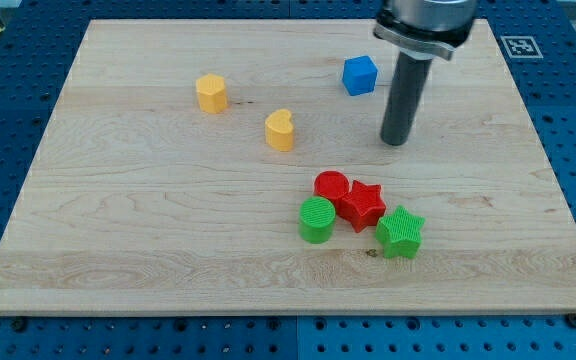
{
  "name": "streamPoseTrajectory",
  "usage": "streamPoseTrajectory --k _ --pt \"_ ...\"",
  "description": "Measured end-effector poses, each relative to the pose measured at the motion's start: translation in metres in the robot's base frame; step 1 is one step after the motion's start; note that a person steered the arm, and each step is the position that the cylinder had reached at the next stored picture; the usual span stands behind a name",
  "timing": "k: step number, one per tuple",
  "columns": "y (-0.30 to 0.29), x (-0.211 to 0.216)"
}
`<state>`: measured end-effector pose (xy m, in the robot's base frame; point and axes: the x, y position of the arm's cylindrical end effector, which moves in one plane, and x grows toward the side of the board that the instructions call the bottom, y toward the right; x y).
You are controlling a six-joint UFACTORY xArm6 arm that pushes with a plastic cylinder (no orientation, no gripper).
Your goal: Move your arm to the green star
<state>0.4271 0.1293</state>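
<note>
The green star (400,232) lies on the wooden board (168,230) at the lower right of the block cluster, touching the red star (363,205). My tip (395,142) rests on the board above the cluster, well above the green star and apart from it. The rod rises from the tip to the view's top.
A red cylinder (331,186) and a green cylinder (317,219) sit left of the red star. A blue cube (360,75) lies up and left of the tip. A yellow heart (280,130) and a yellow block (211,93) lie further left. The rod hides the blue triangular block.
</note>
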Motion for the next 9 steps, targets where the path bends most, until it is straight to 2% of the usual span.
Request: streamPoseTrajectory --k 2,3,5,6,7,8,9 --pt "0.001 0.009" --pt "0.008 0.055" --pt "0.048 0.089" --pt "0.047 0.143" --pt "0.025 0.190" --pt "-0.029 0.188" --pt "-0.047 0.184"
